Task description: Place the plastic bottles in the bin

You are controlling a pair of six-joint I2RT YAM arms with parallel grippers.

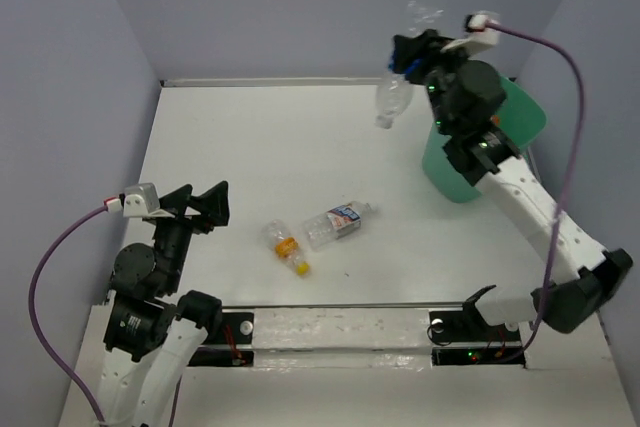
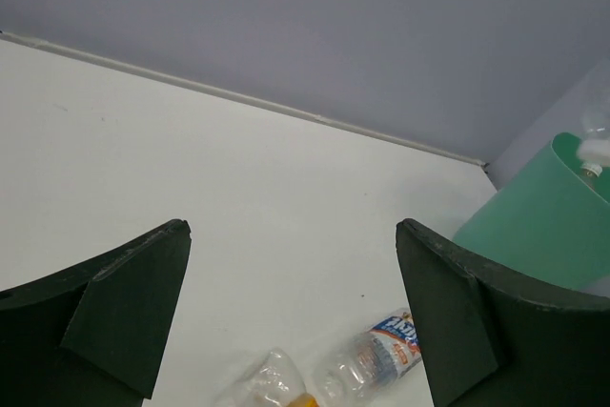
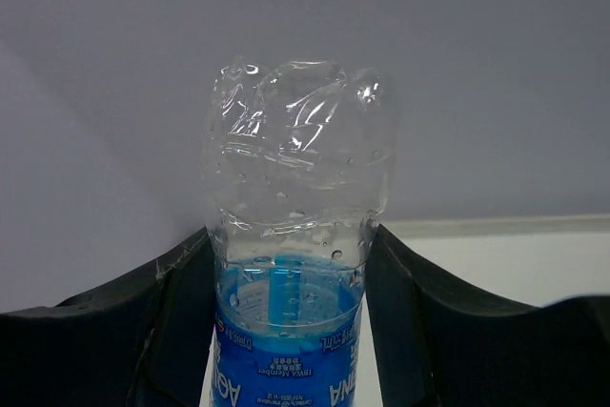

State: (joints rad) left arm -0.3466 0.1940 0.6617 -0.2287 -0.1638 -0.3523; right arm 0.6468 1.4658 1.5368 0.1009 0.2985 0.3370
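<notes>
Right in front of my right wrist camera: a blue-labelled bottle [image 3: 291,331], clamped across its middle between my two dark fingers [image 3: 172,312], one pressed on each side. My right gripper [image 3: 288,235] is closed on it and squeezes the crinkly plastic; the clear, crumpled end sticks out past my fingertips toward the grey wall.

From overhead, my right arm [image 1: 530,207] reaches far forward, elbow low at the table's right edge, forearm climbing up and away, wrist raised high. The bottle hangs in the air, neck pointing down, well clear of the table [image 1: 250,137]. It sits just left of the bin [image 1: 525,117], the mint-green bucket at the far right, which my wrist partly covers.

My left arm [image 1: 150,297] is folded back near its base on the near left. The left gripper [image 2: 294,235] is spread wide, holding nothing, facing the far wall.

Between the arms, two bottles lie on their sides on the table, close together: an orange-labelled bottle [image 1: 285,245] and a bottle with a white-red-blue label [image 1: 338,224].
</notes>
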